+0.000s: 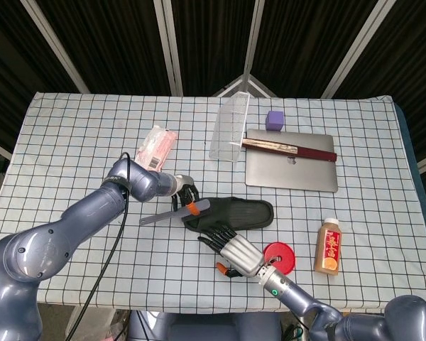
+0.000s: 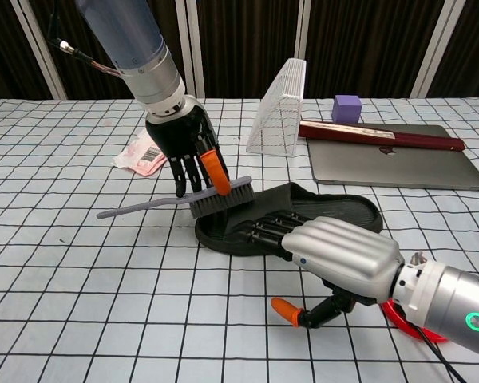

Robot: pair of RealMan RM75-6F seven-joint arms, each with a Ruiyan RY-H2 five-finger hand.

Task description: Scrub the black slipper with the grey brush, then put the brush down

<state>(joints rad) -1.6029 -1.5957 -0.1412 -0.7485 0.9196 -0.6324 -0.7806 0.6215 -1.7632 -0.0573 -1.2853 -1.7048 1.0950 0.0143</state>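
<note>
The black slipper lies flat in the middle of the table, toe toward the left. My left hand grips the grey brush near its head; the bristles sit low over the slipper's toe end, and the handle points left. My right hand rests palm down on the slipper's near edge, fingers spread over it, pinning it to the table.
A red disc lies beside my right wrist, a juice bottle to its right. Behind the slipper stand a clear mesh basket, a laptop with a dark red case, a purple cube and a pink packet.
</note>
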